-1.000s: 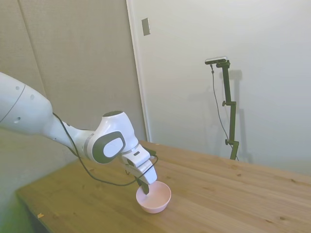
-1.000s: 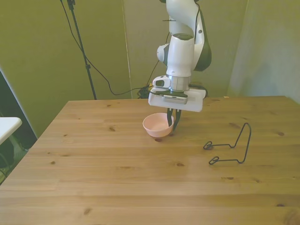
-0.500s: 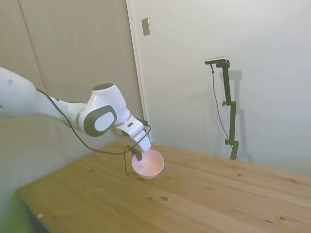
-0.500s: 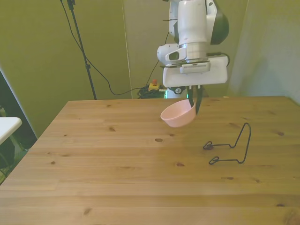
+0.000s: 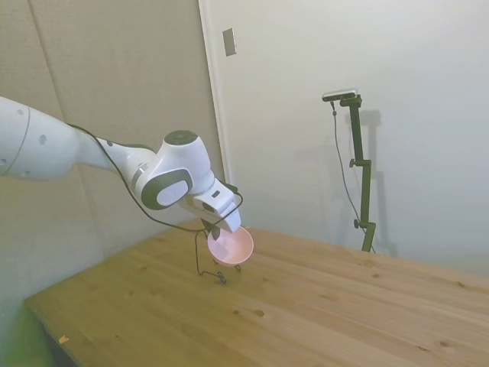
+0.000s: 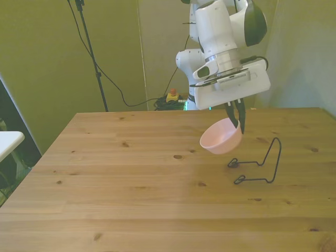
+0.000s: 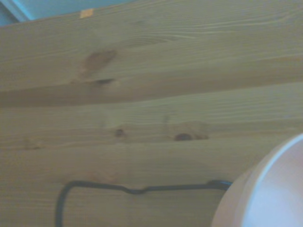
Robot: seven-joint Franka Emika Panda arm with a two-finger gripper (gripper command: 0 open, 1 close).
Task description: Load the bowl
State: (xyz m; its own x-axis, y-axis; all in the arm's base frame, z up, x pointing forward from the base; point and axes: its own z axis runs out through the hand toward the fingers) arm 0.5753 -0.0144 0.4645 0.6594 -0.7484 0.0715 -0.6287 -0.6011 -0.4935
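The pale pink bowl hangs tilted in the air above the table, its rim pinched by my gripper, which is shut on it. In the side view the bowl faces the camera with its open side, held by the gripper. A thin dark wire stand rests on the table just below and toward the front view's right of the bowl. The wire stand shows behind the bowl in the side view. Part of the bowl and the wire stand appear in the wrist view.
The wooden table stretches wide toward the front view's left and near edge. A white object pokes in at the front view's far left, off the table. Cables and a dark tripod stand behind the table.
The gripper lifted the bowl off the table and carried it toward the front view's right, near the wire stand. The bowl has tilted more.
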